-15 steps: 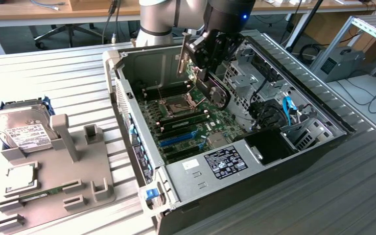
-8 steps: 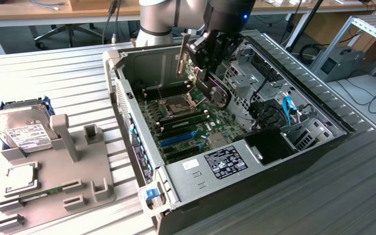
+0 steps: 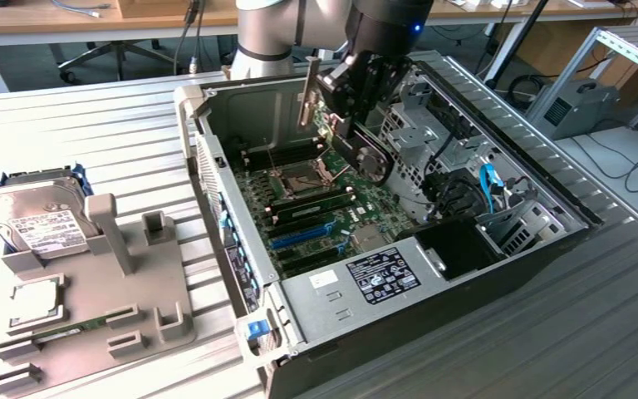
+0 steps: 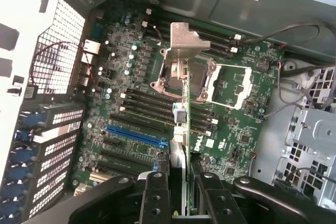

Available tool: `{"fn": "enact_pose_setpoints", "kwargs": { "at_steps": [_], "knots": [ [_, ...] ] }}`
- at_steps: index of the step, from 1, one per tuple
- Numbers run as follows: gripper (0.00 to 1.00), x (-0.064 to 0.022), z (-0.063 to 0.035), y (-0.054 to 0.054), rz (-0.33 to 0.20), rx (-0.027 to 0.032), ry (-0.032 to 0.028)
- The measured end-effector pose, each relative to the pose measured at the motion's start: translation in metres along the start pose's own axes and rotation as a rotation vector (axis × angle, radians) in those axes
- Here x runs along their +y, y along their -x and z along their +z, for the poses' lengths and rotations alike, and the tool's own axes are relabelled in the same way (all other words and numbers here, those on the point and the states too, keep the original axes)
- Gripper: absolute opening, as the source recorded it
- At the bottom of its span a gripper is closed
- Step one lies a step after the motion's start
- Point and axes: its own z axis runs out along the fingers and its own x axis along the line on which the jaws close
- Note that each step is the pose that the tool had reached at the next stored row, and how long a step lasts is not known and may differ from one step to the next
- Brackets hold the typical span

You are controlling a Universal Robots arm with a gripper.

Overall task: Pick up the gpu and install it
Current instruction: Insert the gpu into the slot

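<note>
Gpu, a slim card with a black round-fan face, green board and long silver bracket, hangs edge-down over the open case, clamped between the narrowly set fingers of the black gripper. In the wrist view it runs edge-on from the gripper above the board's middle, clear of the slots.

A slatted metal table carries two containers. One is the black and grey computer case, lying open on its side. It holds one green motherboard printed "DELL", with one long blue slot and one open metal-framed processor socket. It also holds a grey power supply box, whose black label is too small to read.

The other is a grey moulded holder tray at the exterior view's left. It holds one silver hard drive with a white label, one square silver processor chip and one thin green RAM stick.
</note>
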Motion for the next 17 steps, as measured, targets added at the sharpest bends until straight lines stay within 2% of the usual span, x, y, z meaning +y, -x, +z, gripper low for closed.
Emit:
{"fn": "enact_pose_setpoints", "kwargs": {
  "at_steps": [17],
  "knots": [
    [0.26, 0.0, 0.0, 0.0, -0.073, 0.0029, -0.0007]
  ]
}}
